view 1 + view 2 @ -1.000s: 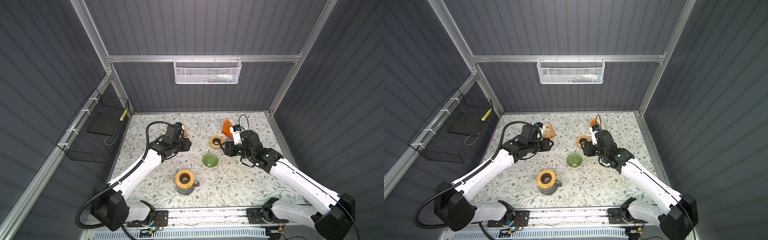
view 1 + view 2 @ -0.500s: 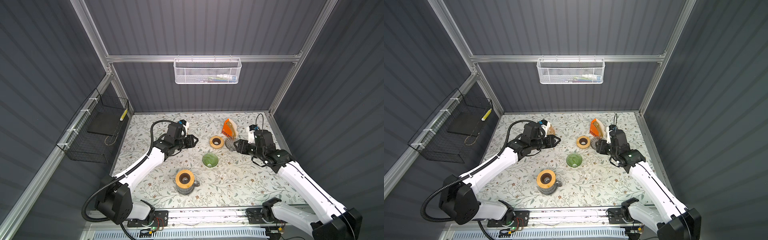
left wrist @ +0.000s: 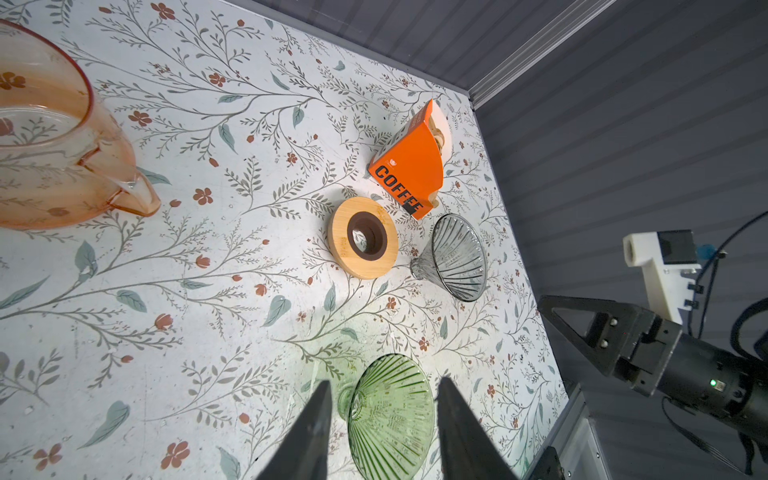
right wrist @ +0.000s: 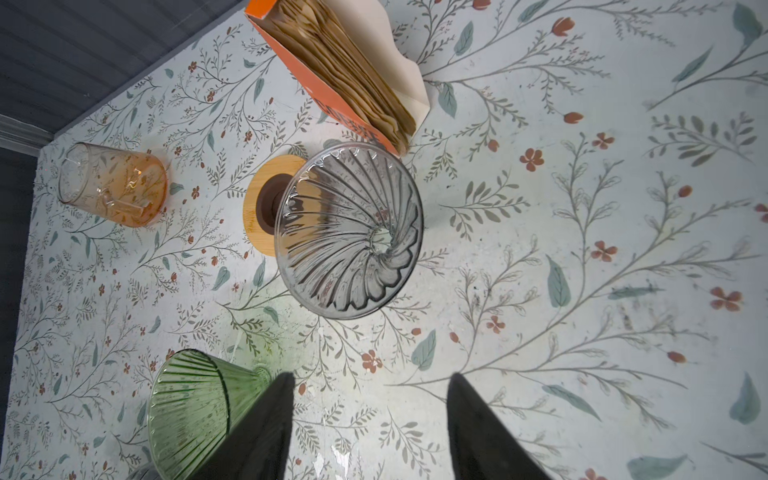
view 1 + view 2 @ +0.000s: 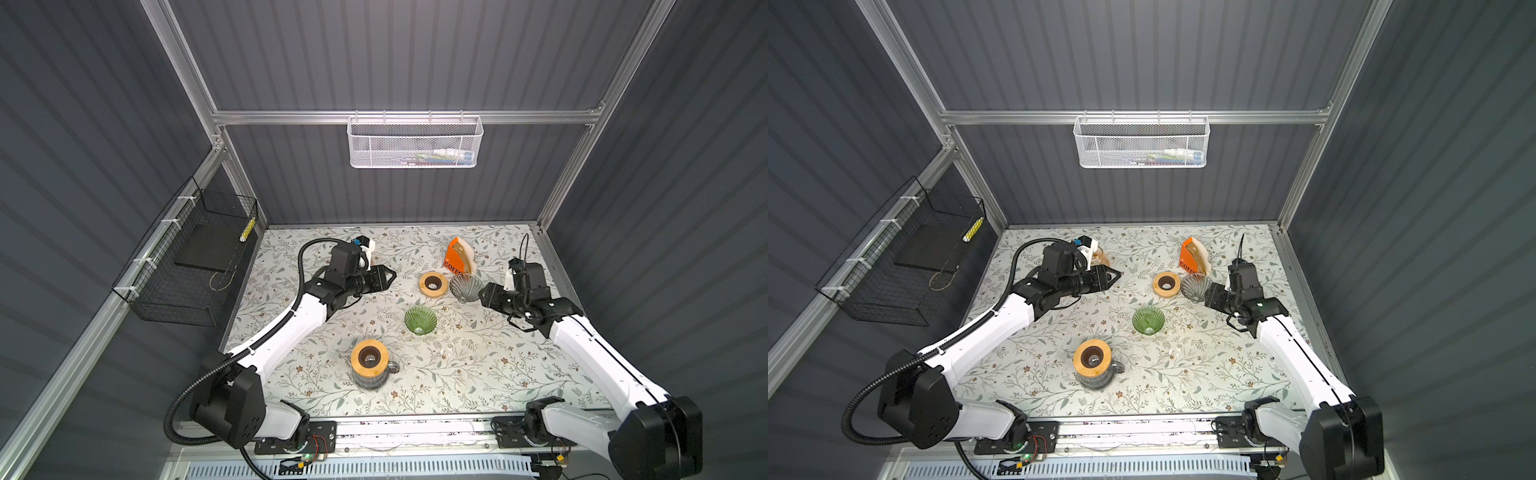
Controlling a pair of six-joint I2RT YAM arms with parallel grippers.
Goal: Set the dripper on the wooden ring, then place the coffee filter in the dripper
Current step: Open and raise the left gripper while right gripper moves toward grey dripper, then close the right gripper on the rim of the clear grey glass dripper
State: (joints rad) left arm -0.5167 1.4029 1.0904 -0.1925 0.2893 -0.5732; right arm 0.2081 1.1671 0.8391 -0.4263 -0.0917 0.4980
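Two grippers, both empty. The left gripper [image 3: 384,386] has its fingers spread with nothing between them. It hangs above the table [image 5: 478,374] towards the back left and points at the middle. The right gripper [image 4: 370,376] is spread too and grasps nothing. In both top views its tips sit just beside the grey glass dripper [image 5: 465,287], and the right wrist view shows a gap between them.

We see the coffee filters [image 4: 349,70] as a brown stack inside the orange box [image 5: 455,259] near the back of the table. The box is open on its upper side and marked COFFEE. No filter is in a dripper.

The grey glass dripper stands on its narrow end, its mouth turned up. Its rim is just beside the lower corner of the box, and its narrow end is near the loose wooden ring [image 5: 433,284]. We cannot tell whether dripper and box touch.

A green glass dripper [image 5: 420,320] sits near the middle of the table and appears to be upright as well. A grey carafe with a wooden collar [image 5: 370,368] stands upright near the front. An orange glass jug [image 3: 54,137] is at the back left, mostly behind the left arm in the top views.
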